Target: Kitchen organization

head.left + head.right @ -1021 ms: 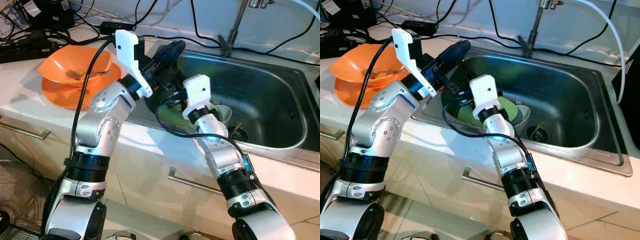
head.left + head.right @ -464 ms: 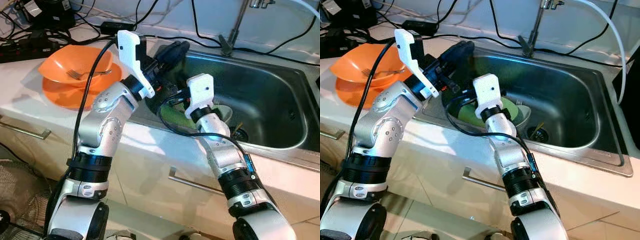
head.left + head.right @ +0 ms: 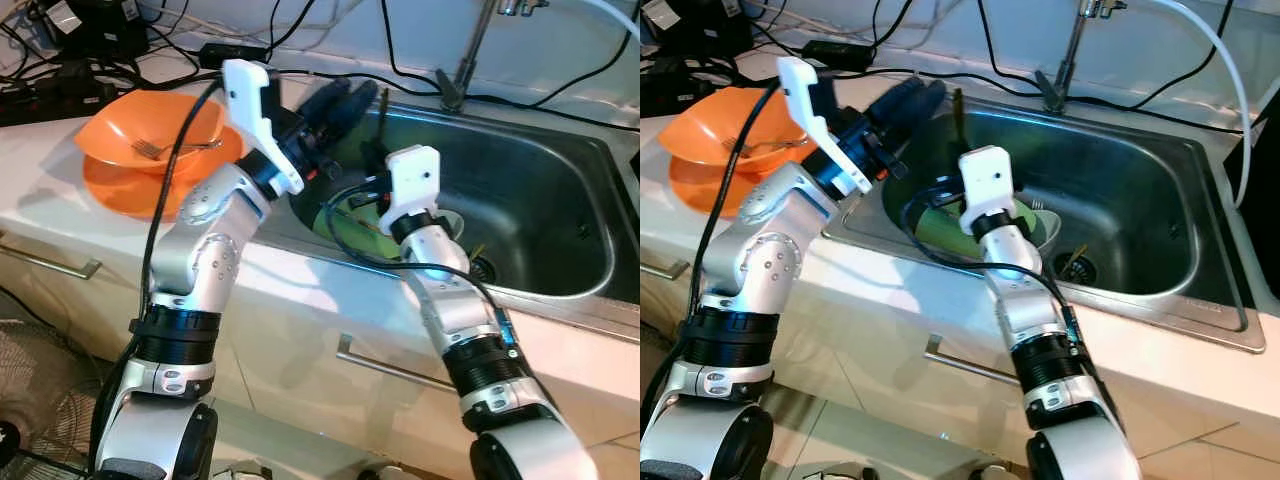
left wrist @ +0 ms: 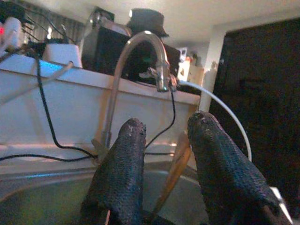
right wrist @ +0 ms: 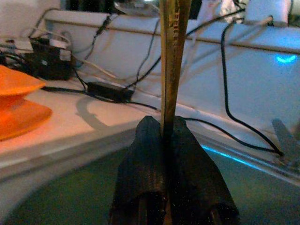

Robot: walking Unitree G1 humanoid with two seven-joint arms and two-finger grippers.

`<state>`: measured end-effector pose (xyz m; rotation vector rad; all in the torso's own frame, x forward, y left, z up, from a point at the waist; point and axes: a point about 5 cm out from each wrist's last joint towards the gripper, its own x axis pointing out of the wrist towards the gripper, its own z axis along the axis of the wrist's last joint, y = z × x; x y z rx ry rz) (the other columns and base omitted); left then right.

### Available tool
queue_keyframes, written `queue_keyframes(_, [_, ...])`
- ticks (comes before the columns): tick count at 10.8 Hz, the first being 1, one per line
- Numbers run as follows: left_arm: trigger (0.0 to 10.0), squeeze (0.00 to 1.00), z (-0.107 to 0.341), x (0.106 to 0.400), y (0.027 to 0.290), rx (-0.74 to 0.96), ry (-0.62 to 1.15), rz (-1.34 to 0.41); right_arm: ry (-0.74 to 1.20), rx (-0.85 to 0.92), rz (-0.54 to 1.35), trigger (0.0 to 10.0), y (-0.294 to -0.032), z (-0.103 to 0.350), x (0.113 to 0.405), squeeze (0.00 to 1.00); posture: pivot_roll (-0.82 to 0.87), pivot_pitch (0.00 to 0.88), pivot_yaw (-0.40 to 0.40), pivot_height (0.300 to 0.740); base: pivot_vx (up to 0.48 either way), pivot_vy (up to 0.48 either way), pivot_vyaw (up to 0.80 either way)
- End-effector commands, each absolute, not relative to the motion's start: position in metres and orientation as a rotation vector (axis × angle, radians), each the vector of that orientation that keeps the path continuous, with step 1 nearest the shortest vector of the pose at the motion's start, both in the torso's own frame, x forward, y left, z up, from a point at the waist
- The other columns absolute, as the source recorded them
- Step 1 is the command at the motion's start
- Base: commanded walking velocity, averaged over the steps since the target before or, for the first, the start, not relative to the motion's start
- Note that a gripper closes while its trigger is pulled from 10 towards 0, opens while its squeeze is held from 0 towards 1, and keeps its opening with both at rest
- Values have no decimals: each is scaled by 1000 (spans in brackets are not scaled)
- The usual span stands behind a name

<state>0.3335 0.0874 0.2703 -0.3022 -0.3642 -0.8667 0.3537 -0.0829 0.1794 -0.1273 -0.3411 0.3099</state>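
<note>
My right gripper (image 5: 164,124) is shut on a thin golden-brown utensil (image 5: 171,61), which it holds upright over the left part of the steel sink (image 3: 560,190). In the eye views the utensil (image 3: 958,112) sticks up behind the right arm's white wrist mount (image 3: 412,180). Just to its left my left gripper (image 3: 355,95) hovers open above the sink's left rim. The utensil (image 4: 174,171) shows in the gap beyond the left fingers (image 4: 123,168). A green plate (image 3: 938,226) and a pale bowl (image 3: 447,224) lie in the sink under the right arm.
An orange bowl (image 3: 150,125) with a fork in it sits on an orange plate (image 3: 120,185) on the counter at the left. Black cables and a power strip run along the back wall. The faucet (image 3: 468,55) rises behind the sink, whose drain (image 3: 481,268) is at the front right.
The right gripper has moved slightly to the right with the utensil, which now stands clear above the wrist mount. The left gripper has stayed in place.
</note>
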Motion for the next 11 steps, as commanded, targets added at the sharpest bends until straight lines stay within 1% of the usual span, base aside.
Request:
queue_keyframes(1, [10000,0,276,330,88,-315,-396,-870,-347,-131,288,0,-87,181,356,0,95,56,-13,740,0,0,0])
queue_keyframes(4, [10000,0,265,330,96,-330,-367,-841,-311,-181,204,0,-108,182,368,0,98,54,-15,740,0,0,0])
queue_keyframes(5, [10000,0,258,332,99,-309,-337,-812,-292,-203,152,9843,-119,184,374,0,97,55,-16,740,0,0,0])
queue_keyframes(6, [10000,0,240,333,100,-195,-263,-776,-253,-209,74,10000,-135,186,382,0,98,55,-17,740,0,0,0])
queue_keyframes(7, [10000,0,230,334,100,-132,-218,-755,-227,-221,45,10000,-142,185,385,0,100,56,-18,740,0,0,0])
queue_keyframes(8, [10000,0,213,335,97,-28,-139,-738,-174,-230,-2,10000,-150,182,390,0,101,55,-19,740,0,0,0])
queue_keyframes(10, [10000,0,189,332,90,66,-39,-757,-112,-209,-24,10000,-154,179,396,0,97,51,-20,740,0,0,0])
queue_keyframes(11, [10000,0,181,332,88,76,0,-760,-56,-206,-33,10000,-155,173,398,0,98,52,-22,740,0,0,0])
